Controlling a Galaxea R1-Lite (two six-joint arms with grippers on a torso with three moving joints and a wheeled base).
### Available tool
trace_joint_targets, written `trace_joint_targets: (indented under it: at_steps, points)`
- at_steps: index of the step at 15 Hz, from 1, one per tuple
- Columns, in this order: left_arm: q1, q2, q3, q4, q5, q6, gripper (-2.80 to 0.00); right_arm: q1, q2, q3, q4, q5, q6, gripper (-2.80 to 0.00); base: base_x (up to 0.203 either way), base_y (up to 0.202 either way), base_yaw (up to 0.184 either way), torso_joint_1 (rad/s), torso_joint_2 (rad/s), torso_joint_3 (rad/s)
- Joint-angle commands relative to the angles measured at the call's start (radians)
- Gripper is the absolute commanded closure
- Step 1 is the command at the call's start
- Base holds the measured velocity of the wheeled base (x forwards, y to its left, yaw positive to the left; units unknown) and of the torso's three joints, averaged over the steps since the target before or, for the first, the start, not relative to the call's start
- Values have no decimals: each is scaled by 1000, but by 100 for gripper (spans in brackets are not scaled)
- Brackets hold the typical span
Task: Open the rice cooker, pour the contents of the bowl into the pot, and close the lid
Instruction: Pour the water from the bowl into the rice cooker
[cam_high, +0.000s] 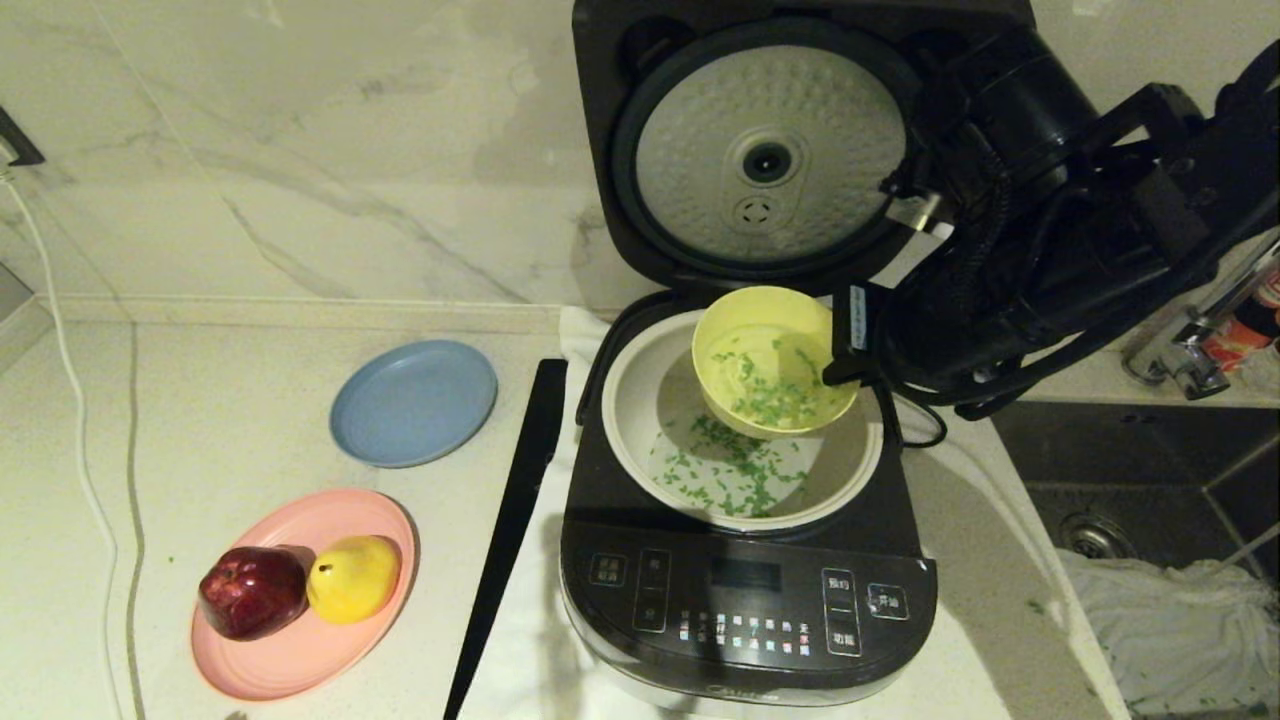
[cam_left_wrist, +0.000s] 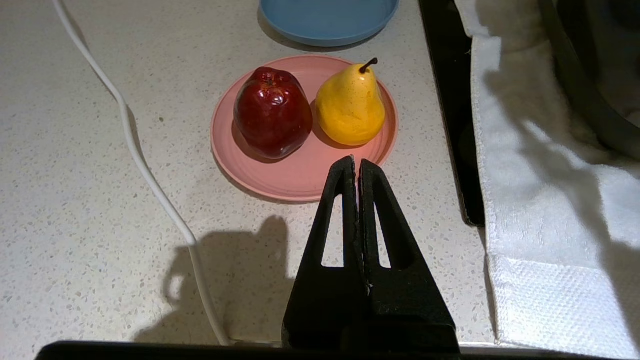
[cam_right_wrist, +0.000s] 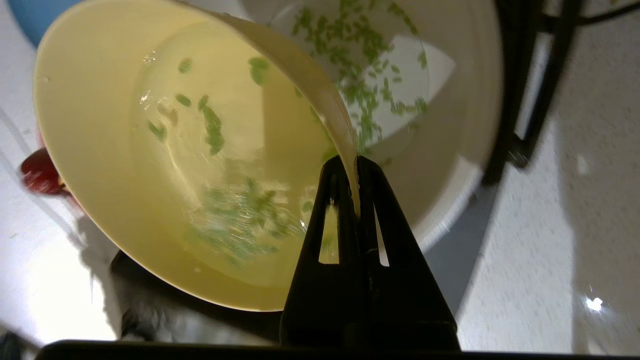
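Because the lid stands up at the back of the cooker, the pot is open to us in the head view. We hold the bowl over the pot with our right claw, which pinches the bowl's rim on the right side. The bowl is tipped toward the front, so the green bits can slide out. Many bits already lie on the pot's floor, and some are in the bowl, so we judge the pour is partly done. A blue plate and a pink plate with an apple and a pear sit well off to the left, out of the way.

From the left wrist, our left claw hangs above the counter near the pink plate. Its fingers are pressed together and hold nothing. It has no job right now.

From the right wrist, our right claw is squeezed tight on the thin rim of the bowl. Green bits gather on the wet inside of the bowl. Past the rim we see the pot below, so what falls should land inside it.
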Motion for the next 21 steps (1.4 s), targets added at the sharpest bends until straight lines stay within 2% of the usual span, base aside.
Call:
trace_joint_targets:
  at_steps: [1, 6, 14, 17, 19, 21]
  points:
    - [0, 1, 0, 0, 0, 1, 0, 9, 62, 0, -16, -31, 14, 0, 0, 0, 0, 0, 0, 0]
    - [0, 1, 0, 0, 0, 1, 0, 8, 115, 1, -90, -76, 45, 0, 0, 0, 0, 0, 0, 0]
    - [0, 1, 0, 0, 0, 1, 0, 11, 120, 21, -224, -318, 34, 0, 0, 0, 0, 0, 0, 0]
    - [0, 1, 0, 0, 0, 1, 0, 26, 115, 116, -393, -419, -18, 0, 0, 0, 0, 0, 0, 0]
    - [0, 1, 0, 0, 0, 1, 0, 42, 100, 221, -578, -470, -83, 0, 0, 0, 0, 0, 0, 0]
    - [0, 1, 0, 0, 0, 1, 0, 56, 82, 354, -817, -521, -183, 0, 0, 0, 0, 0, 0, 0]
